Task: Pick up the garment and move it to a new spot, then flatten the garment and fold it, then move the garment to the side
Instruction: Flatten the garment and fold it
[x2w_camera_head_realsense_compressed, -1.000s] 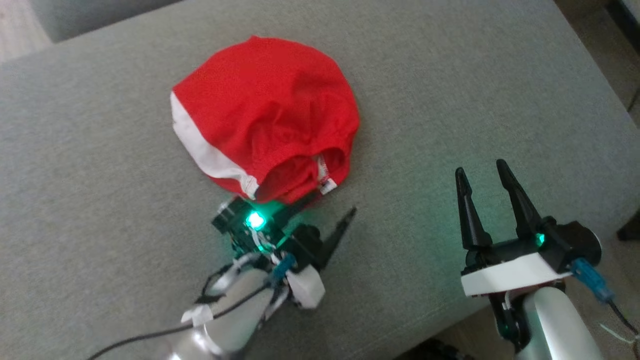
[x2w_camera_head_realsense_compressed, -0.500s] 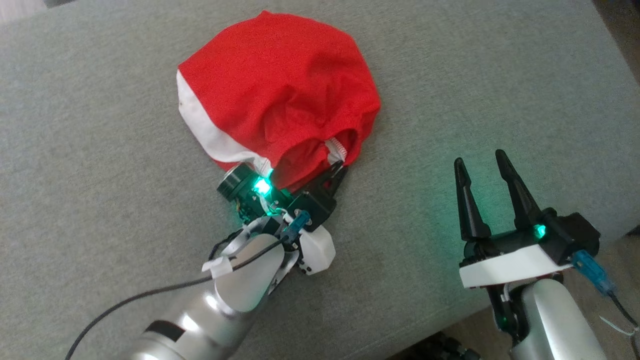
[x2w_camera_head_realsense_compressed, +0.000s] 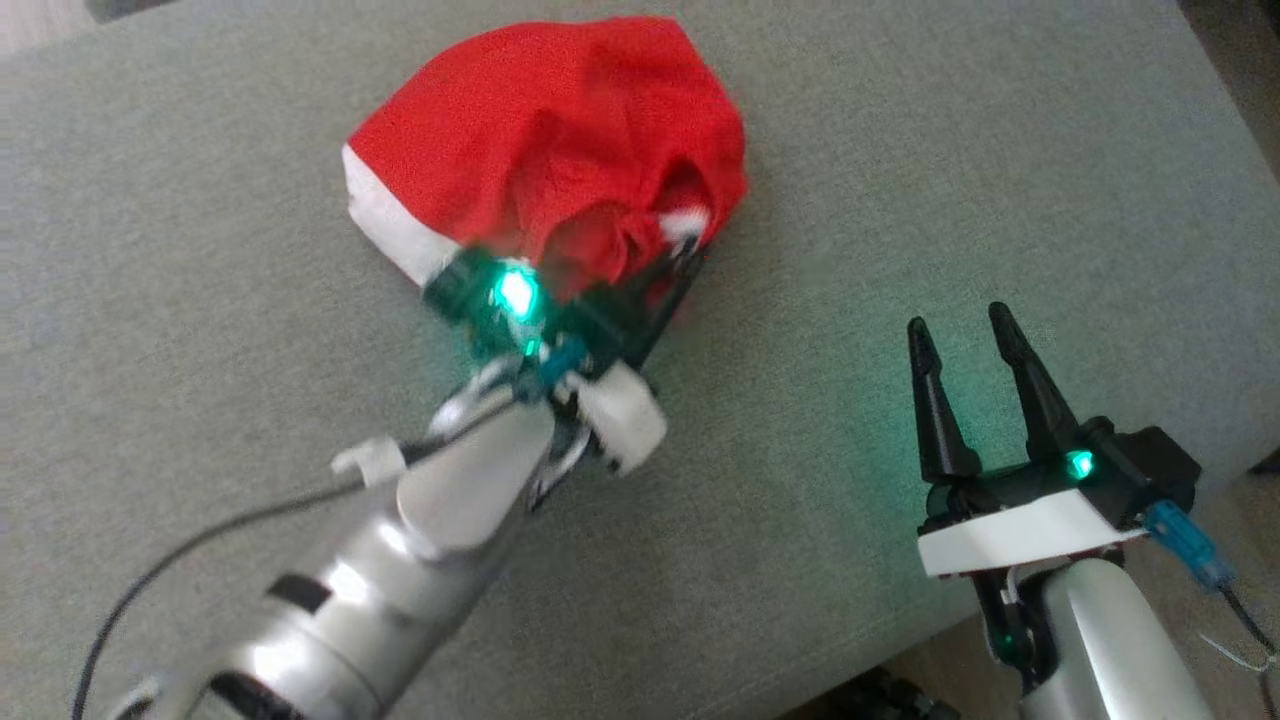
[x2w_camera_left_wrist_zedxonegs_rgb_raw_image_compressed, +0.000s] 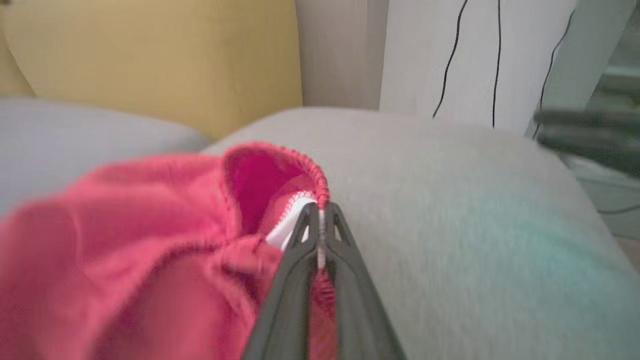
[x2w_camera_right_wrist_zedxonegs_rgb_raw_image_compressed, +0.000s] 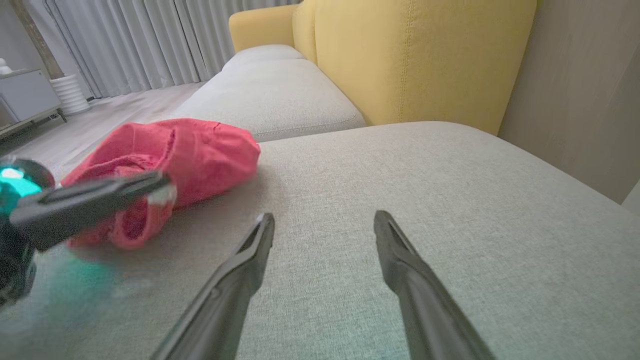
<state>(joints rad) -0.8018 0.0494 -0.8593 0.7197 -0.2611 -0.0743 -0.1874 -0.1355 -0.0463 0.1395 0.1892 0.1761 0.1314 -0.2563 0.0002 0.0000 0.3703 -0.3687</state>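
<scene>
Though the left tool (x2w_camera_left_wrist_zedxonegs_rgb_raw_image_compressed: 320, 214) shows blurred, clamped on the garment (x2w_camera_head_realsense_compressed: 560, 120) hem at 12 o'clock, red folds hiding its inside, right tool (x2w_camera_head_realsense_compressed: 956, 320) at 4 o'clock, spread apart

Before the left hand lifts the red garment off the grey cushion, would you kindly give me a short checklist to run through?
1. Left hand shut on the hem of the red fabric garment with a white band: ok.
2. Number of cloth layers pinched between its fingers: cannot tell.
3. Right hand open and apart from the garment: ok.
4. Garment lying flat: not ok; it is bunched up on the grey fabric cushion.
</scene>
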